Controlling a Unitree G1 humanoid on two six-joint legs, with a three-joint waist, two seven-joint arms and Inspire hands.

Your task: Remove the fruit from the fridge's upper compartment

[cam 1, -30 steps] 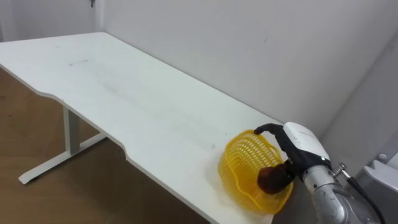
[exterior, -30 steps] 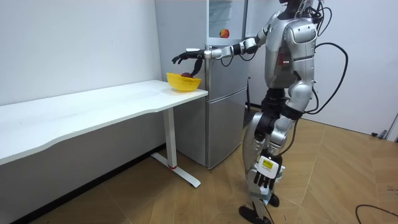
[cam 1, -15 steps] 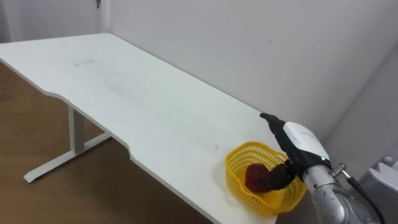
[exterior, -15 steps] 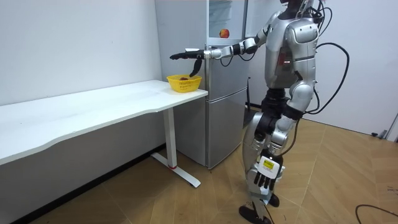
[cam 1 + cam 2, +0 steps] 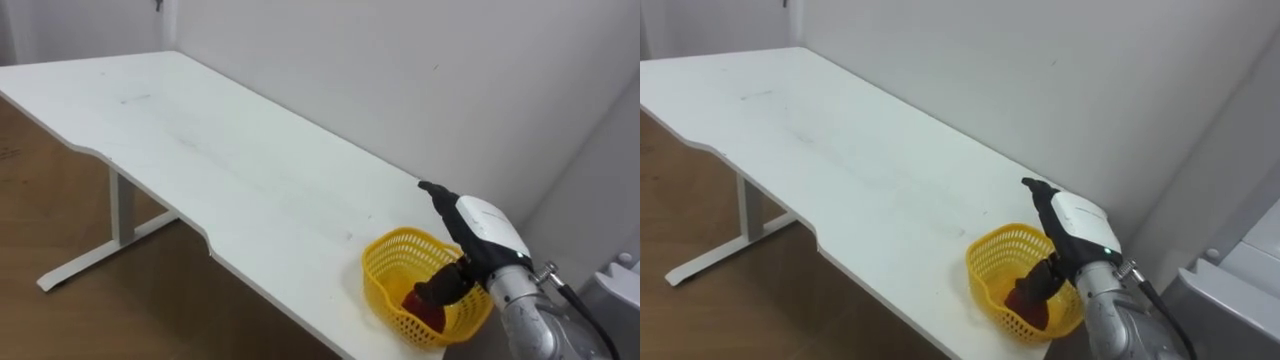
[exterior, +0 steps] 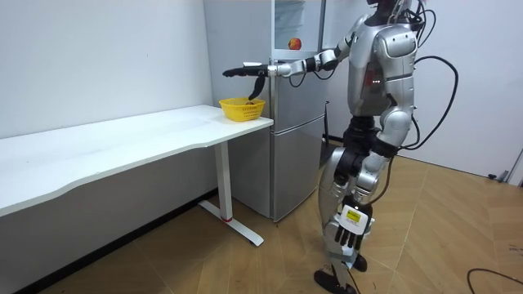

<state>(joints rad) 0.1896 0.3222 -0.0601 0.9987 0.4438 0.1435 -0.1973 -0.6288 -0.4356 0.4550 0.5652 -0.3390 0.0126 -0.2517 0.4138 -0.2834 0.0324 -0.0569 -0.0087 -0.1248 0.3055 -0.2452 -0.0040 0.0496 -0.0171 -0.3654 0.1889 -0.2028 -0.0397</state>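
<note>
No word, number or sign can be read anywhere in these views. The fridge (image 6: 294, 163) shows no legible lettering on its doors, and neither the white table (image 5: 200, 150) beside it nor the yellow basket (image 5: 385, 290) at the table's end nearest the fridge carries any print that can be made out.
</note>
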